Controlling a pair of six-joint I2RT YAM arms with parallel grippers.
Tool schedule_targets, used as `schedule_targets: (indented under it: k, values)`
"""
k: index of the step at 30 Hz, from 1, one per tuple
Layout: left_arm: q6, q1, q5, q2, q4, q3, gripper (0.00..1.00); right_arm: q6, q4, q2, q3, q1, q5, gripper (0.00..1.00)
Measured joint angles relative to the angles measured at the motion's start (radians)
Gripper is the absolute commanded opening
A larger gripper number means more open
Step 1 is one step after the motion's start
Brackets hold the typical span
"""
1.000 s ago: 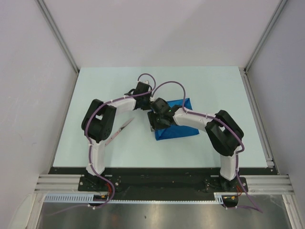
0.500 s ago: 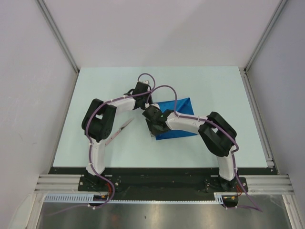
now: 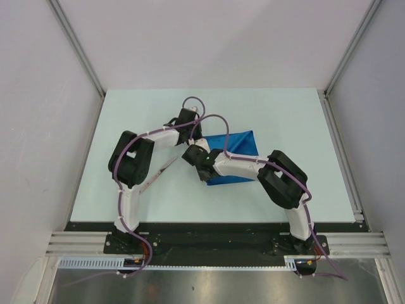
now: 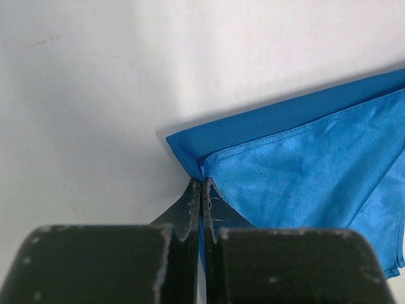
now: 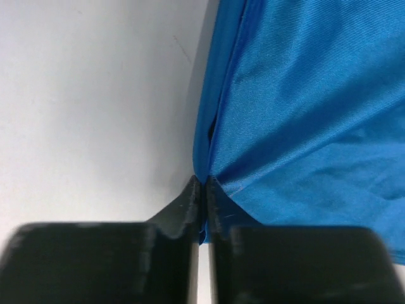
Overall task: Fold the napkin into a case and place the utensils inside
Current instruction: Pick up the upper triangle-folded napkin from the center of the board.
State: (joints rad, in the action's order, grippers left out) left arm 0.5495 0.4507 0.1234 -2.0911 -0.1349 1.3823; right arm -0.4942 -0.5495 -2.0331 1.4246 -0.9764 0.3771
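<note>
Both left pincer [image 4: 201, 190] and right pincer [image 5: 204, 187] clamp the napkin [image 3: 243, 144], utensils [image 3: 163, 170] lying apart.

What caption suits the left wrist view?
Left gripper shut on a corner of the blue napkin on the white table.

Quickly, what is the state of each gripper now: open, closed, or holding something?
Left gripper: closed, pinching a corner of the napkin.
Right gripper: closed, pinching the napkin at its edge.
</note>
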Motion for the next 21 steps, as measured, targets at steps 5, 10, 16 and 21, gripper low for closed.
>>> schedule_targets:
  k: [5,10,16,21]
  values:
    - [0.003,-0.009,0.025,-0.002,0.002,0.0,0.0,0.007,-0.032,-0.009,0.017,-0.003,0.043,0.0]
    - [0.019,-0.014,0.054,-0.001,-0.003,0.002,0.0,0.041,-0.06,-0.005,0.017,-0.002,0.063,0.0]
    - [0.072,-0.027,0.113,0.032,-0.047,0.002,0.0,0.065,-0.079,0.087,-0.005,-0.002,-0.033,0.0]
    - [0.116,-0.055,0.172,0.151,-0.07,-0.034,0.0,0.052,-0.043,0.207,-0.01,-0.01,-0.137,0.0]
